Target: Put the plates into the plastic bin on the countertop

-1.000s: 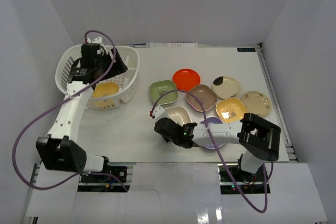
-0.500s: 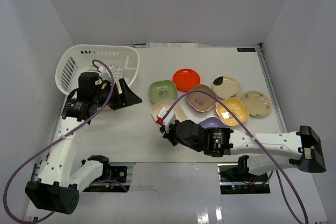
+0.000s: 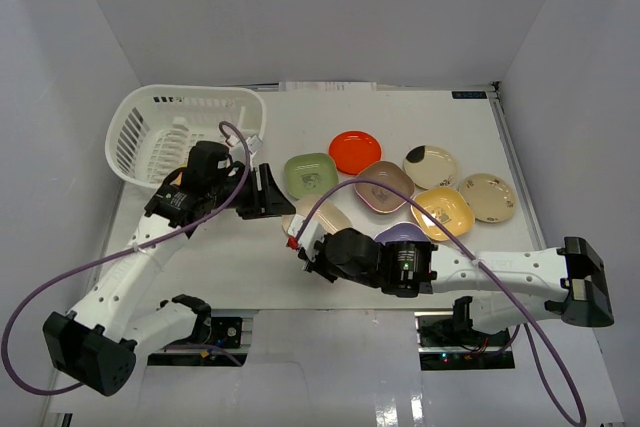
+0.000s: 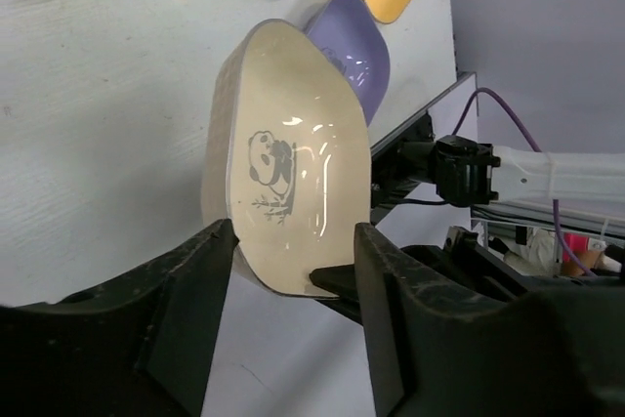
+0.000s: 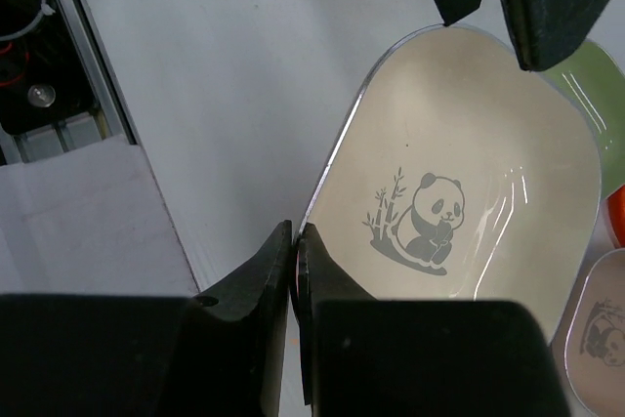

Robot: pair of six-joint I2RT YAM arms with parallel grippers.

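A beige plate [image 3: 325, 215] with a panda print is held tilted above the countertop [image 3: 470, 137]. My right gripper [image 3: 305, 247] is shut on its near rim, as the right wrist view [image 5: 293, 236] shows, with the plate [image 5: 459, 183] beyond. My left gripper [image 3: 272, 192] is open, its jaws on either side of the plate's far rim without touching it; the left wrist view [image 4: 295, 236] shows the plate [image 4: 293, 173] between them. Green [image 3: 310, 174], red [image 3: 354, 151], brown [image 3: 384, 185], purple [image 3: 400, 235] and yellow [image 3: 440, 209] plates lie to the right. The white plastic bin [image 3: 185, 97] stands at the far left.
Two cream plates [image 3: 430, 166] [image 3: 487, 197] lie further right. White walls close the countertop on three sides. The left arm's purple cable loops over the near left of the countertop. The arm bases and mounts sit along the near edge.
My left gripper has left the bin and swung right to the beige plate. My right arm has stretched out and lifted the plate up by its rim.
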